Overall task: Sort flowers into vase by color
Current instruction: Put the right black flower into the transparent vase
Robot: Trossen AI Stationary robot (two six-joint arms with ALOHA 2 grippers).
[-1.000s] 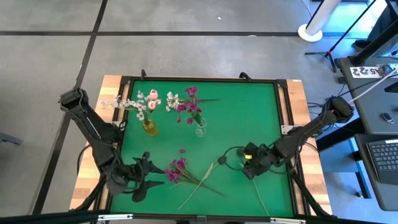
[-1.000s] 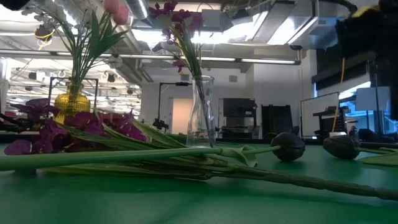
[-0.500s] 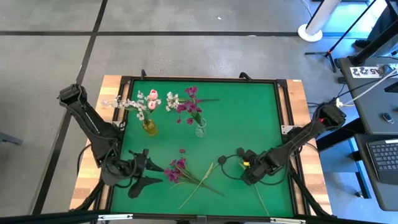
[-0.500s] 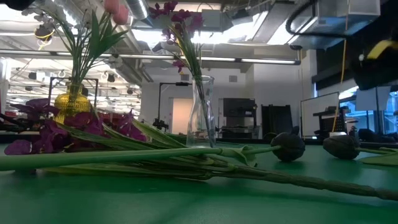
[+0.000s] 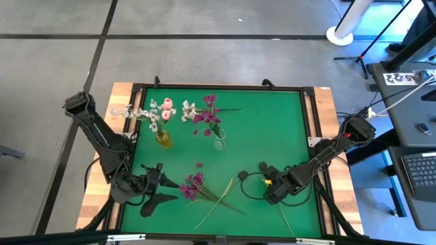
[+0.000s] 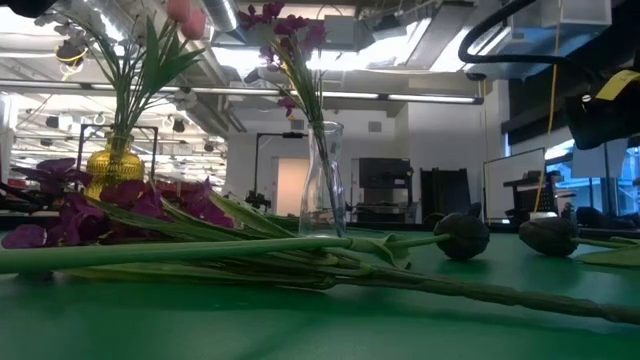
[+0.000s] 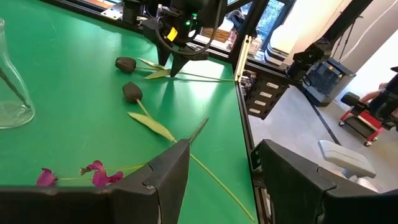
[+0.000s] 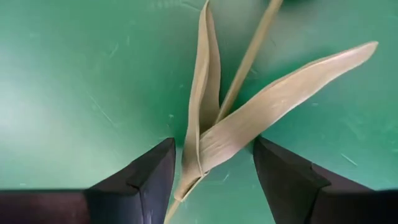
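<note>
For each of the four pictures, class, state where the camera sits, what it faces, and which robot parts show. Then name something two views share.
High: overhead, straight down on the table; both arms, left gripper, right gripper.
Low: table height, level past the clear vase into the room; part of an arm upper right.
Left wrist: across the mat; own open fingers, the right arm beyond.
Right wrist: close above a stem; own open fingers.
Shared: dark flower heads, left wrist and low.

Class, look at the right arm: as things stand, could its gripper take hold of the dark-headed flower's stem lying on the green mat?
Probably yes. The right gripper is open, its fingers straddling the stem and its pale leaves, with nothing between them and the green mat.
</note>
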